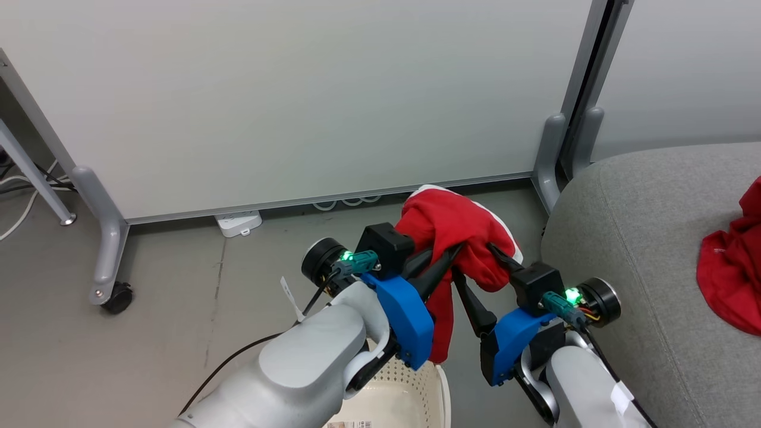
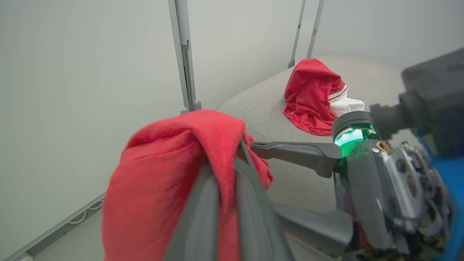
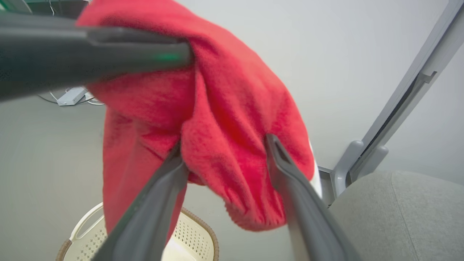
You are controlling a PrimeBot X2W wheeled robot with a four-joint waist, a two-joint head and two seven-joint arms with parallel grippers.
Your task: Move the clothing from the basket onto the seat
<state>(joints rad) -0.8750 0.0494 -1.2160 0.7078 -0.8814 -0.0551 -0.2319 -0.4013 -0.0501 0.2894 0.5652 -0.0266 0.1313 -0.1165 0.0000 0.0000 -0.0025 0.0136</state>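
White partition panel (image 1: 297, 101), white power strip (image 1: 239, 223) (by its base), grey floor (image 1: 148, 356)

No legible text, label or number.

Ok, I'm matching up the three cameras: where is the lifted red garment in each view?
Head view: red garment at centre.
Left wrist view: garment lower left, draped over the shut left end effector.
Right wrist view: garment centre, between the spread fingers of the right end effector.
Shared landmark: grey sofa cushion, right of the garment in all three.
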